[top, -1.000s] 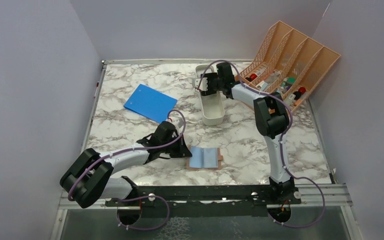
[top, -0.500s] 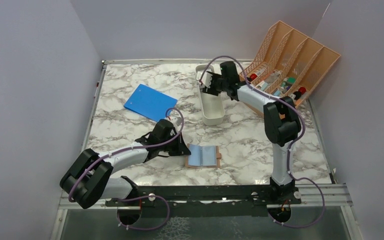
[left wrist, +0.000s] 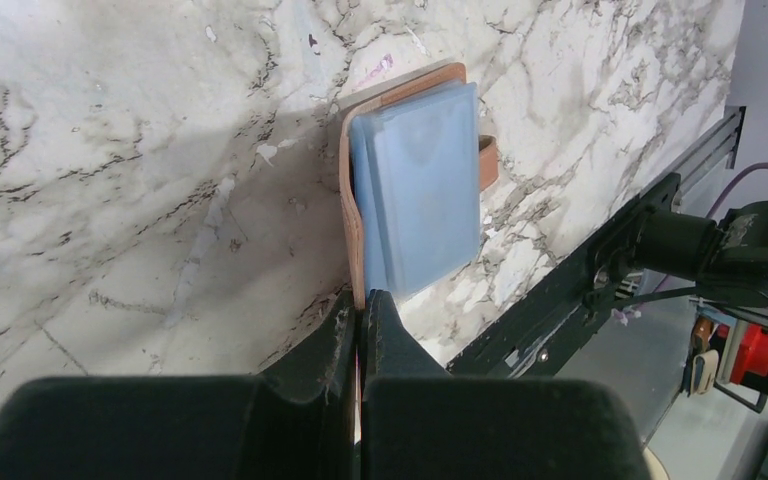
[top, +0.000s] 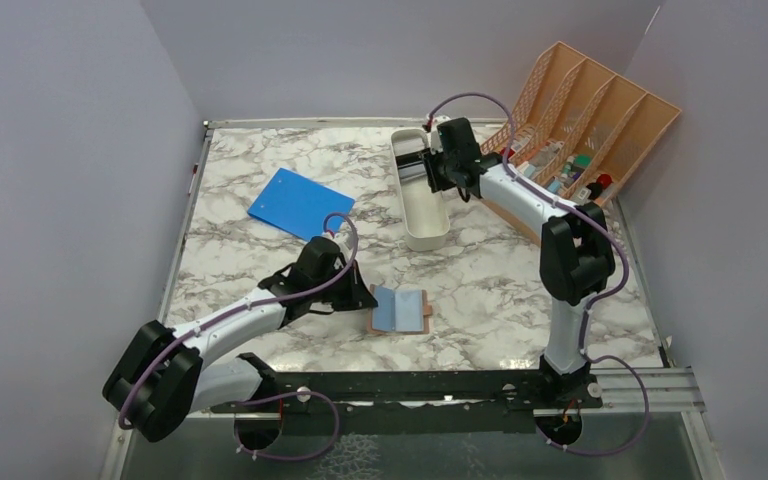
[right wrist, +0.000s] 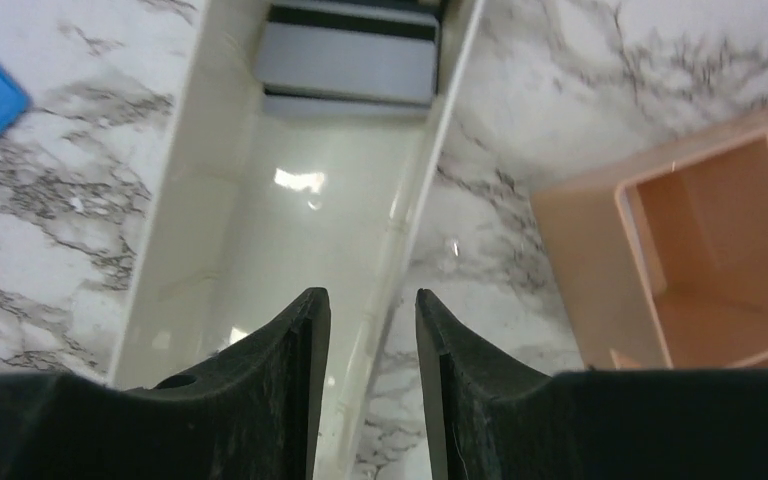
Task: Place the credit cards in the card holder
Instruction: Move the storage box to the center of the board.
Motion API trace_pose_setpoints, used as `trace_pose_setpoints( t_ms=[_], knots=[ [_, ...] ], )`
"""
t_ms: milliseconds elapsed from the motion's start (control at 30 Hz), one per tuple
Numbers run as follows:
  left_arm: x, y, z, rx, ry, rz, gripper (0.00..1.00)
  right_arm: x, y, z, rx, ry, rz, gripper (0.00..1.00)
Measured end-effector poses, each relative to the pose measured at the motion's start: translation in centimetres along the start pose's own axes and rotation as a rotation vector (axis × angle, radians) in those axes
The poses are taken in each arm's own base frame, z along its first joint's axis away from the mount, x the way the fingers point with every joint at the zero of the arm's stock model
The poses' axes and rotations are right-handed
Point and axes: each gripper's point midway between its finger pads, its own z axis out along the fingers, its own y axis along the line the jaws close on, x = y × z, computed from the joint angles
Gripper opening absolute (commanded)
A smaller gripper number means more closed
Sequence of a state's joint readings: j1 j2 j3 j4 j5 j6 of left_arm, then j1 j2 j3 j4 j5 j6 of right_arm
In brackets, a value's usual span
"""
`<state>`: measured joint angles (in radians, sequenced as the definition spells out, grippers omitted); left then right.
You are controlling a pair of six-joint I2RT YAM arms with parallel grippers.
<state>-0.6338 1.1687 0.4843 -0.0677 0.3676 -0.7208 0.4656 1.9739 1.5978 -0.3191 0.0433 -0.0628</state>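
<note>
As far as the views show, no card is in the card holder [left wrist: 418,190]: it lies open, pale blue side up, just ahead of the left gripper [left wrist: 364,300], whose fingers are clamped on the near end of its brown edge. The right gripper [right wrist: 370,298] hangs with fingers apart, holding nothing, astride the right wall of the white tray [right wrist: 290,240]. The credit cards [right wrist: 348,62], a grey one uppermost, lie at the tray's end beyond its fingertips, so I judge every pick, carry and insertion remains to be done.
</note>
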Motion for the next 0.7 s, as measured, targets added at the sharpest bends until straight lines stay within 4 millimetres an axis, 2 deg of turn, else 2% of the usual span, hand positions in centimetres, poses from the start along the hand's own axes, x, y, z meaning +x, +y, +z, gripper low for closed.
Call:
trace_pose_setpoints(
  t_ms=[167,267,333,467,567,700],
  knots=[
    [-0.3,-0.3,-0.9,-0.004,-0.027,0.004,0.0,5.6,-0.5,-0.2,0.069,0.155,0.119,0.37],
    [-0.4,-0.4,-1.3,-0.003,-0.039,0.005,0.0,8.7,-0.1,-0.3,0.07,0.235,0.147,0.22],
    [-0.4,-0.2,-1.4,-0.015,-0.041,0.003,0.0,9.6,0.2,-0.5,0.066,0.265,0.165,0.16],
    [-0.1,0.7,-1.5,-0.061,-0.031,-0.007,0.0,10.1,0.4,-1.4,0.071,0.275,0.2,0.13],
    [-0.4,0.8,-1.8,-0.083,-0.033,-0.007,0.0,11.3,0.5,-3.5,0.075,0.289,0.227,0.12],
    [-1.2,0.4,-2.0,-0.086,-0.052,-0.002,0.0,13.6,0.8,-7.7,0.068,0.312,0.258,0.12]
  ],
)
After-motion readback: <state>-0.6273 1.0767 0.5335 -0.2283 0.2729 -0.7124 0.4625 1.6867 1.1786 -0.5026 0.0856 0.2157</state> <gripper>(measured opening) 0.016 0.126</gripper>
